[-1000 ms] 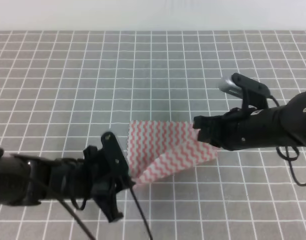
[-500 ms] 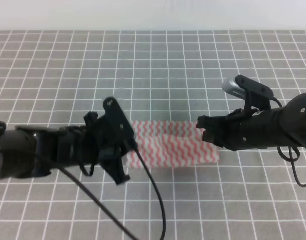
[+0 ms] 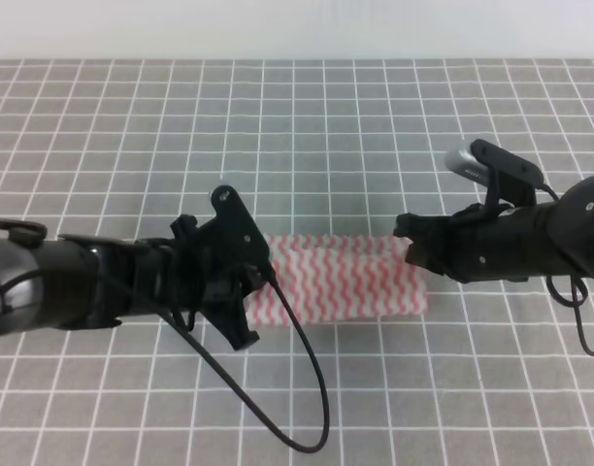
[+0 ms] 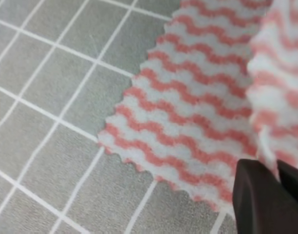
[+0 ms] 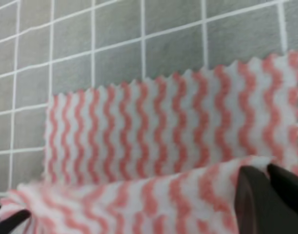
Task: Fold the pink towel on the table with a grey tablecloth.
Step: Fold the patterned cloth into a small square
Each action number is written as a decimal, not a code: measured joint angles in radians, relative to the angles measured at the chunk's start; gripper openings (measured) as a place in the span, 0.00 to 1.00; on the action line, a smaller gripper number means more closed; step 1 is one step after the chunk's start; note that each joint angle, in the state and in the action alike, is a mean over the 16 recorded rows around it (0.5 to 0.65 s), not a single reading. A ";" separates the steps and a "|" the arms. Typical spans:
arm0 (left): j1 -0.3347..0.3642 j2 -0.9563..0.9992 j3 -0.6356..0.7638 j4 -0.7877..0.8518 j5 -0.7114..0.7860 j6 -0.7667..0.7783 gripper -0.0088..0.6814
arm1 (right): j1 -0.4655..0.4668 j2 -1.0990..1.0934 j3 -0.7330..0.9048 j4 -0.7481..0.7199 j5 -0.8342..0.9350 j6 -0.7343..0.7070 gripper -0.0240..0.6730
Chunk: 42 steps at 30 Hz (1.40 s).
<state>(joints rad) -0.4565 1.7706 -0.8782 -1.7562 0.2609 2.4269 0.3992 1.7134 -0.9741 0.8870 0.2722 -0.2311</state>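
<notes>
Pink towel [image 3: 346, 283] lies near centre of the grey-clothed surface [image 3: 307, 136], folded over into a long horizontal band, two layers visible. Upper layer sits a bit short of the lower one along the far edge, so a strip of bottom layer shows there.

L gripper [image 3: 250, 283] at the towel's left end, arm coming in low from the left of the exterior view. Black cable [image 3: 297, 369] loops from it down across the surface toward the near edge. L wrist view: dark jaws [image 4: 270, 195] together, pinching a raised fold of the top layer; lower layer [image 4: 188, 112] flat on the grid cloth [image 4: 51, 97] w/ its pinked corner exposed.

R gripper [image 3: 411, 250] at the towel's right end, far corner, arm entering from the right. Silver-grey camera housing [image 3: 469, 161] sits on top of the wrist. R wrist view: dark jaws [image 5: 270, 192] closed on the corner of the top layer, which is lifted slightly and curls above the bottom layer [image 5: 154, 131]. Bottom layer flat, zigzag stripes running across, far edge parallel w/ a grid line.

Both ends of the top layer are off the surface at the pinch points; middle of the band rests on the layer below. Towel's near long edge is the fold line.
</notes>
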 joint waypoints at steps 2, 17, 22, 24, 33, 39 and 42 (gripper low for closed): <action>0.000 0.013 -0.004 0.001 0.000 0.000 0.01 | -0.008 0.006 -0.002 0.000 0.004 0.000 0.03; 0.000 0.051 -0.033 -0.001 -0.019 0.005 0.01 | -0.027 0.055 -0.027 0.005 0.016 -0.005 0.03; 0.000 0.056 -0.039 0.000 -0.032 0.011 0.01 | -0.027 0.068 -0.044 0.006 0.019 -0.006 0.03; 0.000 0.058 -0.043 -0.001 -0.036 0.007 0.01 | -0.027 0.073 -0.051 0.006 0.020 -0.006 0.03; 0.000 0.076 -0.074 -0.003 -0.049 -0.012 0.01 | -0.028 0.090 -0.075 0.002 0.025 -0.007 0.03; 0.000 0.083 -0.098 0.000 -0.058 -0.026 0.01 | -0.028 0.107 -0.094 -0.002 0.030 -0.008 0.03; 0.000 0.087 -0.108 0.001 -0.064 -0.026 0.01 | -0.028 0.117 -0.106 -0.004 0.032 -0.008 0.03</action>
<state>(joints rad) -0.4563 1.8577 -0.9859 -1.7547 0.1967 2.4007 0.3711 1.8300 -1.0806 0.8830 0.3046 -0.2388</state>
